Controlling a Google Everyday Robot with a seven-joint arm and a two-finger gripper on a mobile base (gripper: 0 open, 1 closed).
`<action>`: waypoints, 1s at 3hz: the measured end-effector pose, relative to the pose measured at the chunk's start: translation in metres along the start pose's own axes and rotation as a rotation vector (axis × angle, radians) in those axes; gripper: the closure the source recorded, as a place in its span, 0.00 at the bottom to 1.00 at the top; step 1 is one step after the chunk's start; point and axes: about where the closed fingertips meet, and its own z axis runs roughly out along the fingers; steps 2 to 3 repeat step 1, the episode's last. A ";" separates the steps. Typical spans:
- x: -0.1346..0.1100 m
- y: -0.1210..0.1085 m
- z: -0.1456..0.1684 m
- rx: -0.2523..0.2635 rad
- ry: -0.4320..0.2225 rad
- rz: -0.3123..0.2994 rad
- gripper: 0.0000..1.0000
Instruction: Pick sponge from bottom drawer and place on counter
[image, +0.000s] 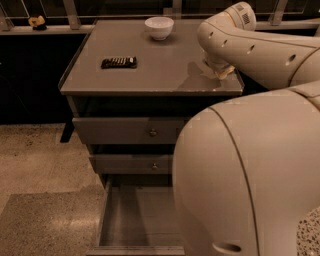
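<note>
My gripper (218, 67) is down at the right side of the counter (150, 77), mostly hidden under the end of my arm. A small pale yellow piece (224, 73) shows just beneath it on the counter top and looks like the sponge. The bottom drawer (135, 215) is pulled out below. Its visible grey inside holds nothing, and my body hides its right part.
A white bowl (159, 27) stands at the counter's back. A dark bar with pale markings (119, 62) lies at its left. The two knobbed drawers (131, 131) are above the open one. My large body (245, 175) fills the lower right. A terrazzo floor (40, 165) lies to the left.
</note>
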 end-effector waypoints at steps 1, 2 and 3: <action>0.000 0.000 0.000 0.000 0.000 0.000 0.00; 0.000 0.000 0.000 0.000 0.000 0.000 0.00; 0.000 0.000 0.000 0.000 0.000 0.000 0.00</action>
